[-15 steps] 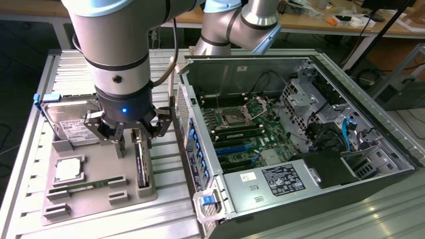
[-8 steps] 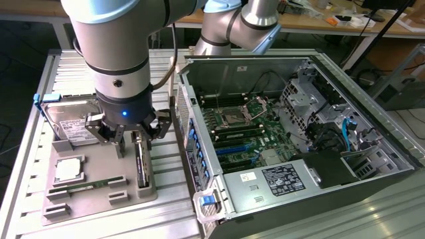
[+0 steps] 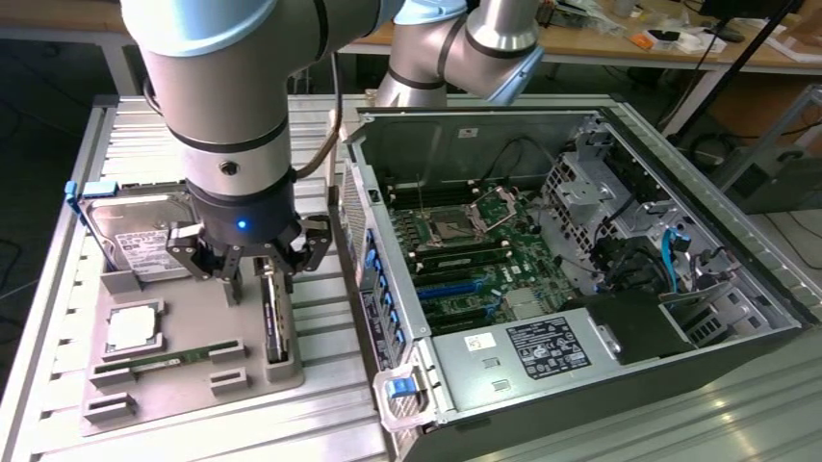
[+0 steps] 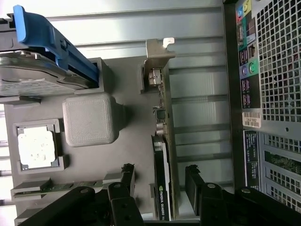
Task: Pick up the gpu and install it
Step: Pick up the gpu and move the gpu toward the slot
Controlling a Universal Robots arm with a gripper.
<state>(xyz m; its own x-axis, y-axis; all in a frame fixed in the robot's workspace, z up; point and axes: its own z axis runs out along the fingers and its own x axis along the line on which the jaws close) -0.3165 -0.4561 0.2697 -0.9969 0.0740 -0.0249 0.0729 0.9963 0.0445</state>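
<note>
hovering over the gpu (image 4: 161,193) with fingers (image 4: 194,178) apart either side, your gripper (image 4: 160,175) looks roughly centred; square it to the card's long edge for an even grip.

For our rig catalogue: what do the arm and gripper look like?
The arm is silver-grey tubing with pale blue caps and a black band; a dark cable runs alongside. The gripper is black, with a blue light and jointed jaws.

Matt plastic tray (image 3: 192,318), metal-bracketed gpu (image 4: 162,136)
</note>
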